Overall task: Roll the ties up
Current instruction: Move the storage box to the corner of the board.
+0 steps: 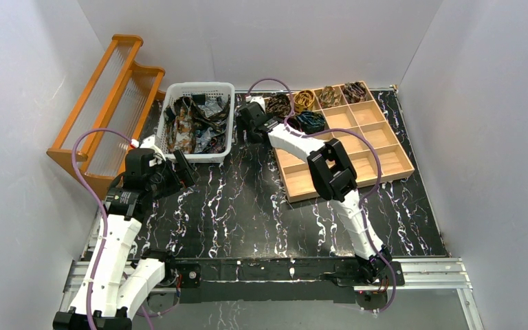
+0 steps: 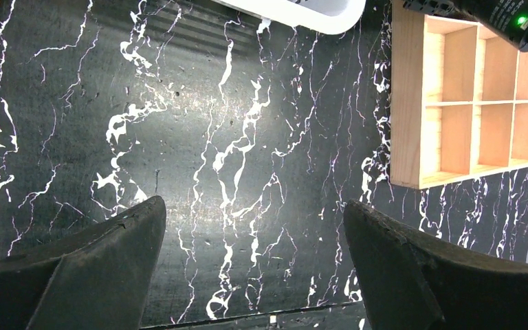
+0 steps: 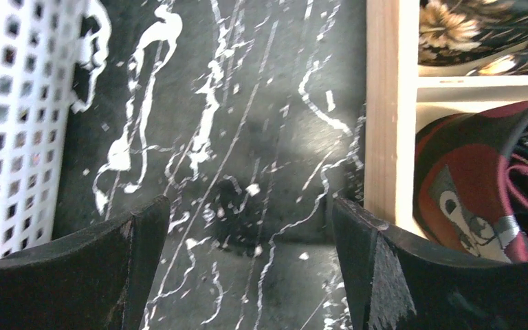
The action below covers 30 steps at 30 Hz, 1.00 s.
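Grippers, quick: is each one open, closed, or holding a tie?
Left gripper: open, holding nothing.
Right gripper: open, holding nothing.

My right arm [image 1: 302, 141] hides part of the wooden tray [image 1: 378, 135]; the maroon tie [image 3: 467, 179] runs off my wrist view's edge.

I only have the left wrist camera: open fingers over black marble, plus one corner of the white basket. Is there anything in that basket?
Observer: Yes, the white basket holds a heap of loose ties, none rolled.
Operator: The wooden tray cells I see are all empty. Any filled?
Observer: The wooden tray has rolled ties along its far row.
Operator: And where is the right gripper?
Observer: The right gripper hangs open and empty over the table, between basket and tray, beside a maroon coil in a cell at the tray's edge.
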Each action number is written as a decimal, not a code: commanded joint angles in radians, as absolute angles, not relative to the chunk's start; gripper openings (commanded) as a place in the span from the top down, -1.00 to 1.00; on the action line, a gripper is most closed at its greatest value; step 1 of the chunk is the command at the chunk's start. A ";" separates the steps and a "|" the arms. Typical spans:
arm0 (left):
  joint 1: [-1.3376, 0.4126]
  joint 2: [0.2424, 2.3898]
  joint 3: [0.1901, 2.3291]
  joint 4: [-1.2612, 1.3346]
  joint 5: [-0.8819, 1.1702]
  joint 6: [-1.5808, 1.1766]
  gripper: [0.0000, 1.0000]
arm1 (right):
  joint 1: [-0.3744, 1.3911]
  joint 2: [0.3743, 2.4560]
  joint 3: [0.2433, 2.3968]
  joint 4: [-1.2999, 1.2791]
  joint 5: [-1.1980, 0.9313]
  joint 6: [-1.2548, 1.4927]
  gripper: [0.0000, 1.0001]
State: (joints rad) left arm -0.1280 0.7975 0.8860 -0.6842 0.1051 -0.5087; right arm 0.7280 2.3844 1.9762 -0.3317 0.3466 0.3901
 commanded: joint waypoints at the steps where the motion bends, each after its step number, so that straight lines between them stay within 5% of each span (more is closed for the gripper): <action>1: -0.126 0.789 0.913 -0.700 0.118 -0.515 -0.97 | 0.656 2.439 2.046 -0.418 0.477 0.381 -0.91; 26: -0.126 0.809 0.917 -0.683 0.139 -0.515 -0.97 | 0.566 2.586 2.316 -0.585 0.496 0.444 -0.89; 30: -0.126 0.832 0.935 -0.683 0.128 -0.486 -0.97 | 0.566 2.499 2.216 -0.527 0.305 0.391 -0.91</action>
State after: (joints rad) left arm -0.1280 0.8146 0.8860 -0.6815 0.1276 -0.5201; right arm 0.6003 2.5717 2.2791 -0.5270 0.4320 0.4404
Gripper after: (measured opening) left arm 0.983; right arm 0.950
